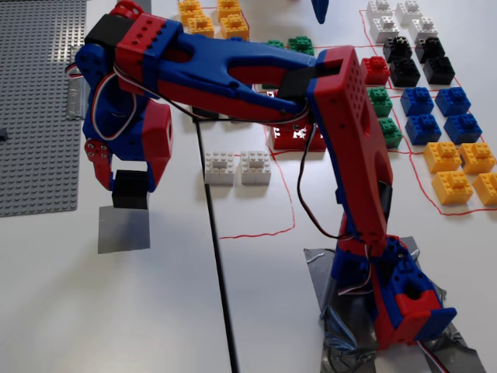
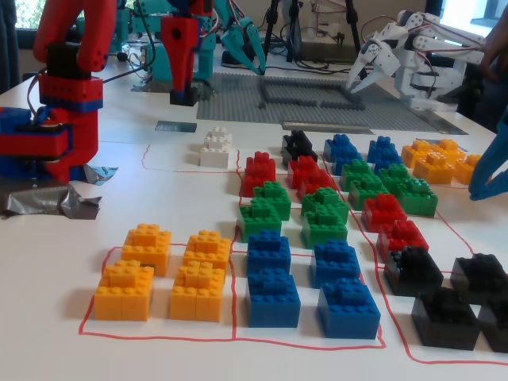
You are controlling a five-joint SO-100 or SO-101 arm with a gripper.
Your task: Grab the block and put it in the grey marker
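In a fixed view the baseplate (image 1: 39,101) fills the far left. Just right of it, the gripper (image 1: 128,186) hangs closed around the block (image 1: 130,189), which sits right above the top edge of the grey marker (image 1: 123,229); whether it touches the tape, I can't tell. Further right, 2 white bricks (image 1: 238,167) sit side by side. In the other fixed view, the block (image 2: 184,96) shows at the gripper's tip.

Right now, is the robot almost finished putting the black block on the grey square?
Almost. Picking up looks done: the claw holds the black block and hangs just above the grey square. Carrying it over looks nearly done too. Left to do: lower the block onto the square and let go.
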